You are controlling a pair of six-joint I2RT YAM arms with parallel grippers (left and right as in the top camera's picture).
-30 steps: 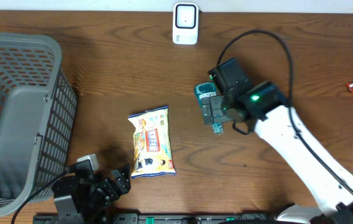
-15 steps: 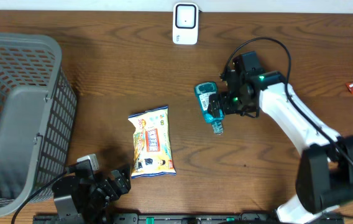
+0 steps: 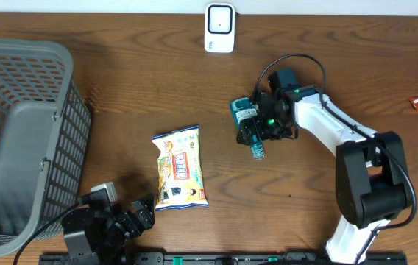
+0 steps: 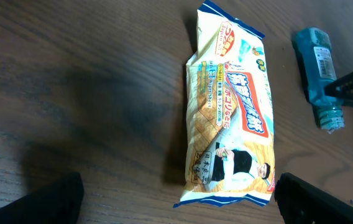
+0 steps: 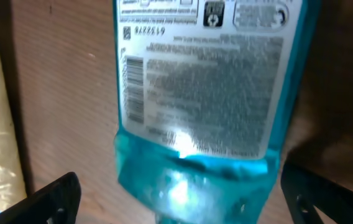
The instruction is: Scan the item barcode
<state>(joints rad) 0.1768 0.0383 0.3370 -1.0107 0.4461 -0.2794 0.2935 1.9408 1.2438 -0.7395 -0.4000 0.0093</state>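
Right fingers (image 5: 51, 200): wide apart, one on each side of the teal bottle (image 5: 207, 81), with a gap on both sides; nothing held yet.
Right gripper (image 3: 256, 126): now low over the bottle, with the wrist turned and the arm folded back; a second ago higher, reaching in from farther out.
Bottle: flat on the table (image 3: 121, 88) between the right fingers, cap end toward the robot; same place as a second ago, not lifted.
Barcode (image 5: 134, 86): on the label, facing up, along one side of the bottle, just ahead of the fingertips.
Meaning for the task: approach seems finished; closing on the bottle looks like the step in hand, and scanning is not yet begun.
White scanner (image 3: 219, 28): well beyond the right fingers, at the far table edge; not moved.
Left gripper (image 3: 141, 213): fully open, empty, not moved; snack bag (image 4: 229, 118) just ahead of its fingers.
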